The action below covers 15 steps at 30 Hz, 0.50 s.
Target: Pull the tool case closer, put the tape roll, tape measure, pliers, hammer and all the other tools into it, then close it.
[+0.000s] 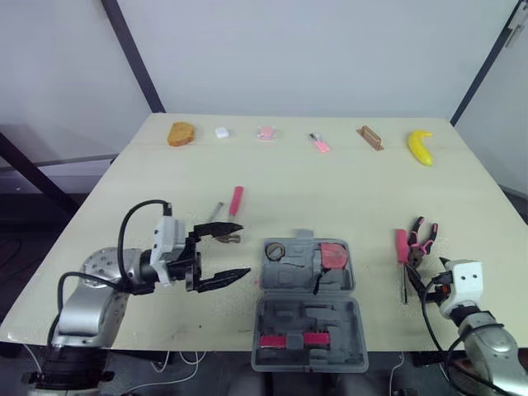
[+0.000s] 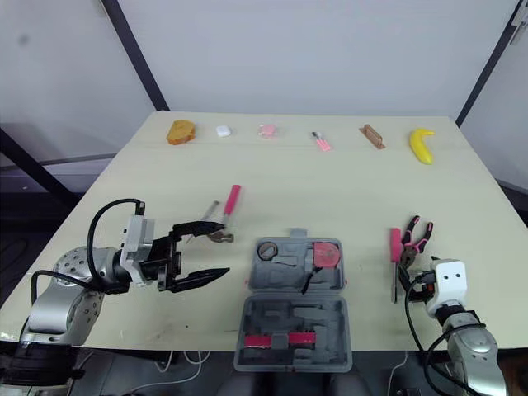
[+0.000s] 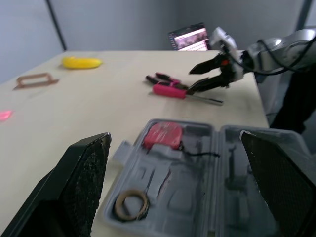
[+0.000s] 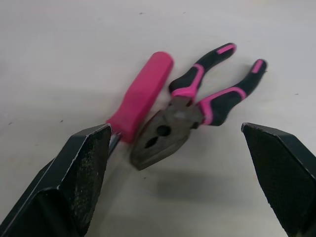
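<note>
The grey tool case (image 1: pixel 307 326) lies open near the table's front edge. In its far half sit a tape roll (image 1: pixel 275 251) and a red tape measure (image 1: pixel 334 255). A pink-handled hammer (image 1: pixel 234 205) lies left of the case. My left gripper (image 1: pixel 242 249) is open and empty just left of the case, its upper finger by the hammer's head. To the right of the case, pink-and-black pliers (image 4: pixel 192 111) lie beside a pink-handled screwdriver (image 4: pixel 140 98). My right gripper (image 1: pixel 419 274) stands open just in front of them, holding nothing.
Along the far edge lie an orange lump (image 1: pixel 181 134), a small white piece (image 1: pixel 221 131), a pink piece (image 1: pixel 265 132), a small pink tool (image 1: pixel 319 143), a brown piece (image 1: pixel 370 138) and a banana (image 1: pixel 421 147). Pink inserts (image 1: pixel 289 339) sit in the case's near half.
</note>
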Tool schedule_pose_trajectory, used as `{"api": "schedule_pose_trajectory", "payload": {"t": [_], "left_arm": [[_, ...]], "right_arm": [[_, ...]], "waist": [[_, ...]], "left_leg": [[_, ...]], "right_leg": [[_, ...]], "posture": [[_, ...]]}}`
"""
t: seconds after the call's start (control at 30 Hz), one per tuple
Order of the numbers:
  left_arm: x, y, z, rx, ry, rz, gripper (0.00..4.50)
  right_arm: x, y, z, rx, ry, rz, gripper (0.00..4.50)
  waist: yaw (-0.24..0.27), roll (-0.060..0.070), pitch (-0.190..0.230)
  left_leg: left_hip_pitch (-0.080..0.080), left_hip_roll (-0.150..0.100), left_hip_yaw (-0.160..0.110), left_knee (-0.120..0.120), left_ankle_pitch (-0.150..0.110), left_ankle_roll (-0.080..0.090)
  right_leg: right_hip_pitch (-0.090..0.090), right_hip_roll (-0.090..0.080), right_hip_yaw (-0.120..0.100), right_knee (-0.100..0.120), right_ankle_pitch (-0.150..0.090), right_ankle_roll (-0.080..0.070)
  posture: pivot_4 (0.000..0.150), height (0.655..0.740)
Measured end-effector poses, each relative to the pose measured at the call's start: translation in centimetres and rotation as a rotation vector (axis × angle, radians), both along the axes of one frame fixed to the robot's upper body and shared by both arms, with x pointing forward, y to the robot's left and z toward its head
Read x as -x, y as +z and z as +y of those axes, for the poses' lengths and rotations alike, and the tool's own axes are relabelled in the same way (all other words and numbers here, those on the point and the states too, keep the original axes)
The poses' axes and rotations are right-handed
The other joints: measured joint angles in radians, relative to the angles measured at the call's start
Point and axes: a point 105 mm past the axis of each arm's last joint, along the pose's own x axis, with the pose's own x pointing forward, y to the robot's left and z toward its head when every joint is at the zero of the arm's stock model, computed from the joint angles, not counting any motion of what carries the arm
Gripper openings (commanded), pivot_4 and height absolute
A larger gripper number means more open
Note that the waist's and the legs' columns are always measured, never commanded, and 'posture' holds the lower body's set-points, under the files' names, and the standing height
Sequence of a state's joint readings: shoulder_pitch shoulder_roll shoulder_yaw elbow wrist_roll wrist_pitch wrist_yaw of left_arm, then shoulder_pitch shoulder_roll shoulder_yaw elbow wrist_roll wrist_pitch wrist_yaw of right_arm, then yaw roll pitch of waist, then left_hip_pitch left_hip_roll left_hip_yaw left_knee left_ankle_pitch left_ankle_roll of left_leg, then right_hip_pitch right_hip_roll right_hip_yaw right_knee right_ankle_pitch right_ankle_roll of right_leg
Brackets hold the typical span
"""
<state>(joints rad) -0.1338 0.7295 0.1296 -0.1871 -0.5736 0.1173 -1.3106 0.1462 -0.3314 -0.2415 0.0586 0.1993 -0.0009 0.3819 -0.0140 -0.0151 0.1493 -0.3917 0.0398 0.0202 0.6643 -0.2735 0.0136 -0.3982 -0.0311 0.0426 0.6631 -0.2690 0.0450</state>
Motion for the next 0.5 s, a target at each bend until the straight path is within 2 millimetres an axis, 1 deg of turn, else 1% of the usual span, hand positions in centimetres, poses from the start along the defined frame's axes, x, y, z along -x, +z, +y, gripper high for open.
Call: {"api": "schedule_pose_trajectory", "payload": {"t": [0.1,0.23,0.37,0.5], "left_arm": [[0.4,0.5,-1.0,-0.008,-0.056,0.011,4.5],[0.5,1.0,-1.3,-0.013,-0.075,0.001,4.5],[0.5,1.0,-1.4,-0.014,-0.077,0.005,4.5],[0.5,1.3,-1.6,-0.016,-0.082,-0.002,4.5]], "right_arm": [[0.0,-0.4,-0.1,0.018,-0.007,0.017,4.43],[-0.1,-1.0,-0.4,0.029,-0.028,0.039,4.43],[-0.3,-1.2,-0.6,0.026,-0.042,0.044,4.43],[-1.4,-1.3,0.0,-0.009,-0.06,0.031,4.43]], "waist": [[0.0,0.0,0.0],[0.0,0.0,0.0],[-0.001,0.0,0.0],[-0.002,0.0,0.0]], "left_leg": [[0.0,0.0,0.0,0.0,0.0,0.0],[0.0,0.0,0.0,0.0,0.0,0.0],[0.0,0.0,0.0,0.0,0.0,0.0],[0.0,0.0,0.0,0.001,0.0,0.0]], "right_leg": [[0.0,0.0,0.0,0.0,0.0,0.0],[0.0,0.001,0.0,0.0,0.0,0.0],[0.0,0.001,0.0,0.0,0.0,0.0],[0.0,0.001,0.0,0.0,0.0,0.0]], "posture": [[0.15,0.74],[0.15,0.74],[0.15,0.74],[0.15,0.74]]}}
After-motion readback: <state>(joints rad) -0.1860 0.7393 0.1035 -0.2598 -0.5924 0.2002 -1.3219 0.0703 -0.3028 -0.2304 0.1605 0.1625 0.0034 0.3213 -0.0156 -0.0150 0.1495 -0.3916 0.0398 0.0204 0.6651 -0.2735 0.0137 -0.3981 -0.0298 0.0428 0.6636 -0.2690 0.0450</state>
